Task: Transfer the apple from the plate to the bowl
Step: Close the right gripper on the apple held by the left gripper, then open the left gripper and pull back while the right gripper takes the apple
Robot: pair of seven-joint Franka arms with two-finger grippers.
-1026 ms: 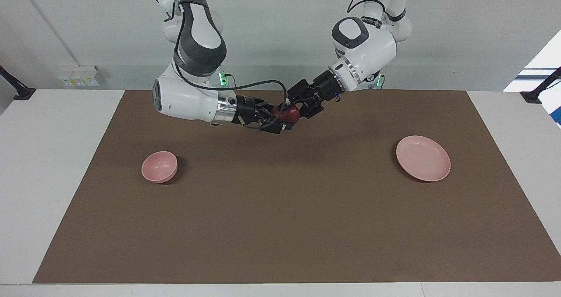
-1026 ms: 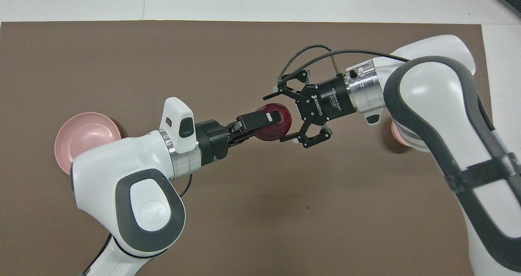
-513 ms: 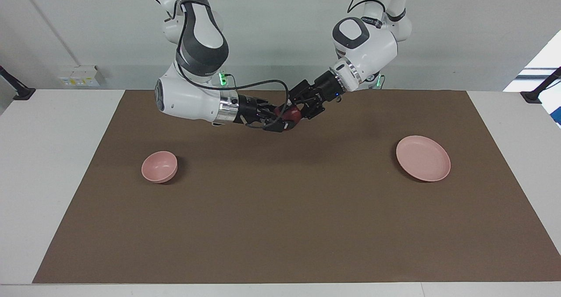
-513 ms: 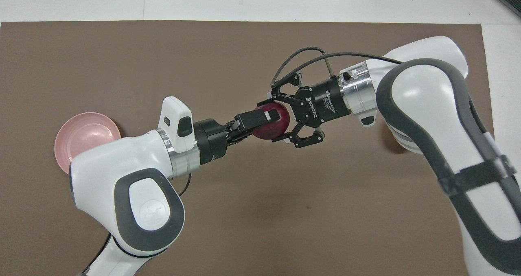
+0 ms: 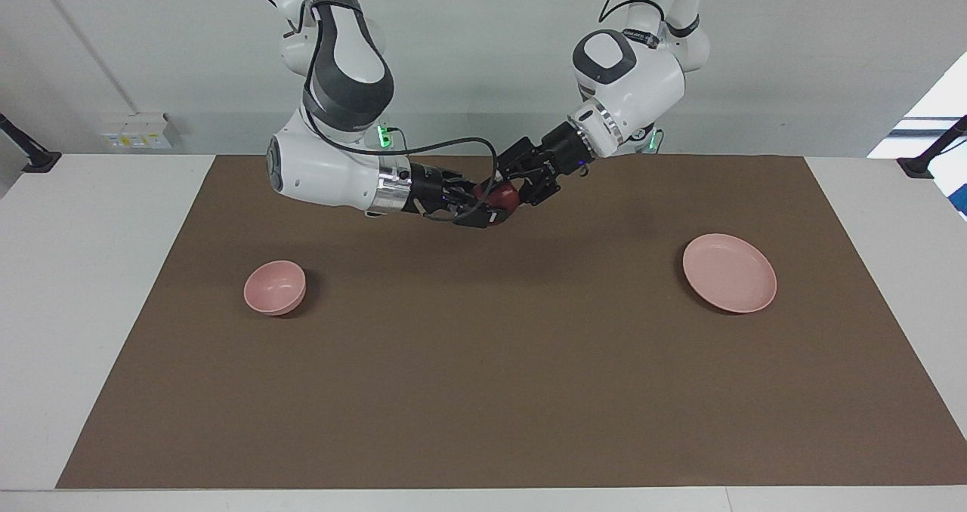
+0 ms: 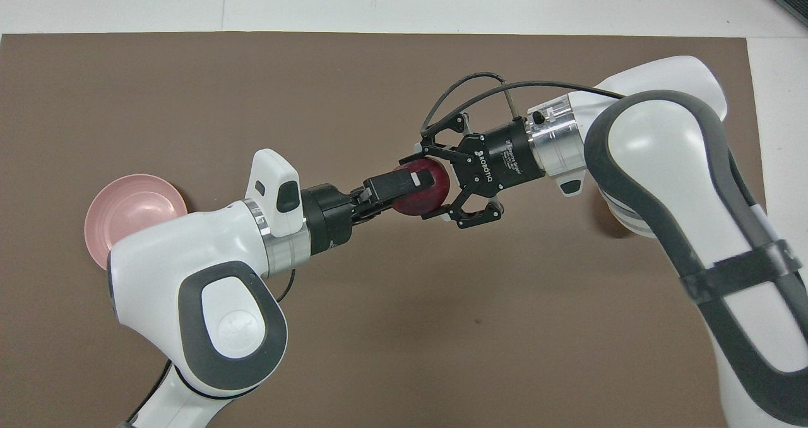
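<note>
The dark red apple (image 5: 501, 195) (image 6: 429, 197) is held in the air over the middle of the mat, toward the robots' edge. My left gripper (image 5: 509, 192) (image 6: 416, 189) is shut on it, one finger lying across its top. My right gripper (image 5: 487, 206) (image 6: 423, 188) meets it from the other end, closing on it, with a finger on either side of the apple. The pink plate (image 5: 729, 272) (image 6: 126, 210) lies bare toward the left arm's end. The pink bowl (image 5: 275, 287) stands toward the right arm's end, hidden under my right arm in the overhead view.
A brown mat (image 5: 483, 361) covers most of the white table (image 5: 83, 270). A cable (image 6: 467, 87) loops off the right gripper's wrist above the apple.
My right gripper was fully open around the apple and is now closing on it. The left gripper keeps its hold. Almost nothing moved in the last half second.
</note>
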